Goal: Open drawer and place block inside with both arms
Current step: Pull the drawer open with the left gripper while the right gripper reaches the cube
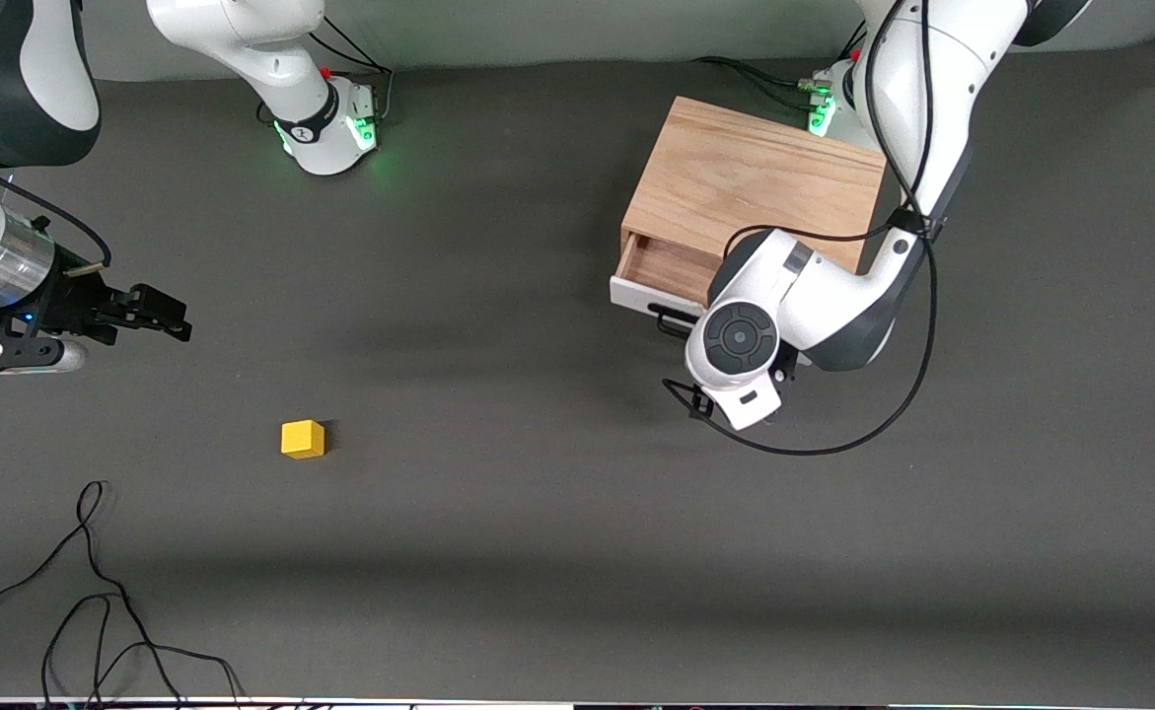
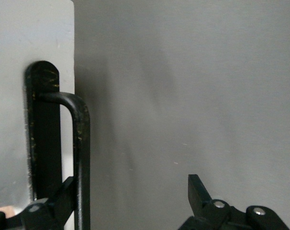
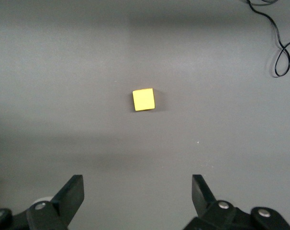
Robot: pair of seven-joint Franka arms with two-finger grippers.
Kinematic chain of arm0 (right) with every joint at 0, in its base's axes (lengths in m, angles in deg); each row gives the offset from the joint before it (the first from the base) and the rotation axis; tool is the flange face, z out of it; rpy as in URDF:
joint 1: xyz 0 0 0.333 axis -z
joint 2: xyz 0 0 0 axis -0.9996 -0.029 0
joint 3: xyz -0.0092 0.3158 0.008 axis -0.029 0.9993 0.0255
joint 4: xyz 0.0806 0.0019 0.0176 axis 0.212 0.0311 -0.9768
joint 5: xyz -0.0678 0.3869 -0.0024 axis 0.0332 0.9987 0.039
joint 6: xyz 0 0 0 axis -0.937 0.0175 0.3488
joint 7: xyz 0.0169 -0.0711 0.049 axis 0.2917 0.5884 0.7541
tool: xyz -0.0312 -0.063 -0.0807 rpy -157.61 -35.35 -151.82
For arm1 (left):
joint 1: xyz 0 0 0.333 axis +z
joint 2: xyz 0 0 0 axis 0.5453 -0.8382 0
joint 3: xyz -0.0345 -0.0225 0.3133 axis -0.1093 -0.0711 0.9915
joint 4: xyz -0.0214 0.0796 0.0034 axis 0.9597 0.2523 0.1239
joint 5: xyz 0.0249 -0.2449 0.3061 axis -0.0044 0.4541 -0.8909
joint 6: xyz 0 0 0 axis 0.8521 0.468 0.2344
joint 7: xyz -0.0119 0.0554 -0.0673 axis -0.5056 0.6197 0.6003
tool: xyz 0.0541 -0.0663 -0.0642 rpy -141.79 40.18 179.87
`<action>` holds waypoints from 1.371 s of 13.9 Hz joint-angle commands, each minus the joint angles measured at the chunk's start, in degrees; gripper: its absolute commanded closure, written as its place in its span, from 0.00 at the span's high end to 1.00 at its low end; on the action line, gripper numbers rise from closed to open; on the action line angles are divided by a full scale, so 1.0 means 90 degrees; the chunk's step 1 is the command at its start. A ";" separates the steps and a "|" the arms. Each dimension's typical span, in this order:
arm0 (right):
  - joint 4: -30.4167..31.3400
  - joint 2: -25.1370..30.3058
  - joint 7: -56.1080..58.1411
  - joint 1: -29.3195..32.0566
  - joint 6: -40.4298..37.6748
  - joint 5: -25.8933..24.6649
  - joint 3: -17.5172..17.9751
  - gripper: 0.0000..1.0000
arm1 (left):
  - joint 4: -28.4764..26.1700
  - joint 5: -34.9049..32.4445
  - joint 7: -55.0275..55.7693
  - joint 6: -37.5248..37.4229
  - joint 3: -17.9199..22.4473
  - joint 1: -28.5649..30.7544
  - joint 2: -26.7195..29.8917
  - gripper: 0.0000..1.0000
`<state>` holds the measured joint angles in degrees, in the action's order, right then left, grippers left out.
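Drawer (image 1: 664,268) slightly open; left gripper (image 2: 130,201) spread, 1 finger beside its black bar handle (image 2: 80,158). Right gripper (image 3: 135,196) released over bare table – yellow block (image 1: 303,439) nearby, probably light, rigid; pinch flat sides.

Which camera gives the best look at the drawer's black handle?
The left wrist view: the handle fills it close up, one finger hooked against the bar. The front view shows only a sliver of it under the left arm; the right wrist view shows none.
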<state>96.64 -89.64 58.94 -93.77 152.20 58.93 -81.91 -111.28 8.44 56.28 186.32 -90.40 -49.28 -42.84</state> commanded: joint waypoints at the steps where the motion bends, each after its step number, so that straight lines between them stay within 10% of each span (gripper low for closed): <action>1: -0.0147 -0.0082 -0.0130 -0.0041 -0.0031 0.0034 -0.0012 1.00 | 0.0797 -0.0231 0.0075 0.0269 0.0043 -0.0090 -0.0418 1.00; 19: -0.0157 -0.0082 -0.0121 -0.0041 -0.0031 0.0034 -0.0012 1.00 | 0.0904 -0.0797 0.0143 0.1959 0.0072 -0.0227 -0.0633 1.00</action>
<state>96.64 -89.71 58.94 -93.77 152.20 58.93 -81.91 -106.78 2.61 56.35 203.69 -90.38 -50.44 -47.10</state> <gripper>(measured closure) 0.000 0.000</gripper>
